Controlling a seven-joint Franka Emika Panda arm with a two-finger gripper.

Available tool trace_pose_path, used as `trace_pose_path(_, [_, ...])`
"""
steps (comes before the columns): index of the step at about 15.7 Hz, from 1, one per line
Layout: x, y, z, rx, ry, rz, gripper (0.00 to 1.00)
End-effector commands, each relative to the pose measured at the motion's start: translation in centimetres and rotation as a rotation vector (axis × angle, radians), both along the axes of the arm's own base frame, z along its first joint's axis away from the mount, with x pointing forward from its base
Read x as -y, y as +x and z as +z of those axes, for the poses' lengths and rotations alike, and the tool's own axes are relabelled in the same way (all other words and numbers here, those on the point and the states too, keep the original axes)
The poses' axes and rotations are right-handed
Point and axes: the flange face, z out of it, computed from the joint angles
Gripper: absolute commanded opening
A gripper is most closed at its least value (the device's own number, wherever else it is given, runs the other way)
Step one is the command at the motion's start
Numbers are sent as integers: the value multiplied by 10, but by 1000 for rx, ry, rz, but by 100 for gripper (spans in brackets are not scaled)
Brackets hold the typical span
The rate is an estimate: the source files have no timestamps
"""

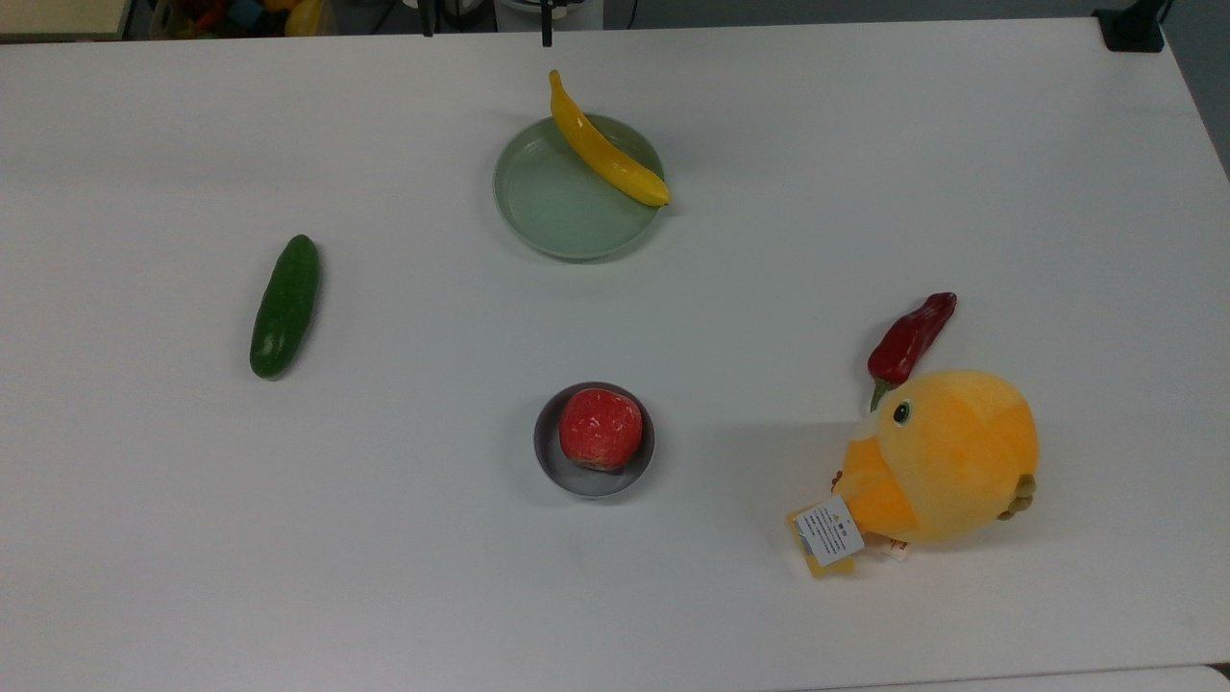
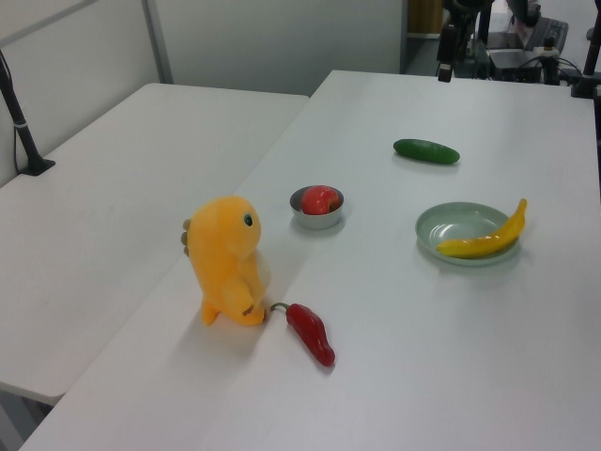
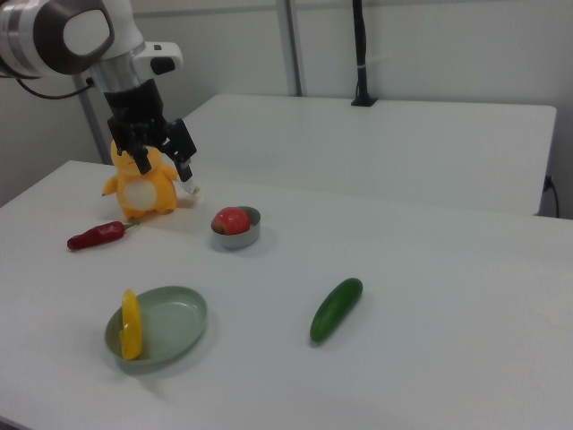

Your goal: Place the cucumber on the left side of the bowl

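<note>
Since the cucumber looks stiff and slick, the wide-open gripper should probably clamp its middle crosswise.

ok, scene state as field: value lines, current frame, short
cucumber: lying flat on the table, far toward the top view's left, untouched
bowl: small, grey, holds a red fruit
plate: pale green, banana lying across its rim
chili: beside the orange plush toy
hand: open, raised, holding nothing, clear of the cucumber
task: not started
</note>
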Motion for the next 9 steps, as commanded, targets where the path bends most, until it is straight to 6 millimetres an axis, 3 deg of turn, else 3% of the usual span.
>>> trace_pose_path(1, [-2,-8,2,-7,-4,25,100])
trace_pose_path(9, [4,-9,3,-7,-5,16,100])
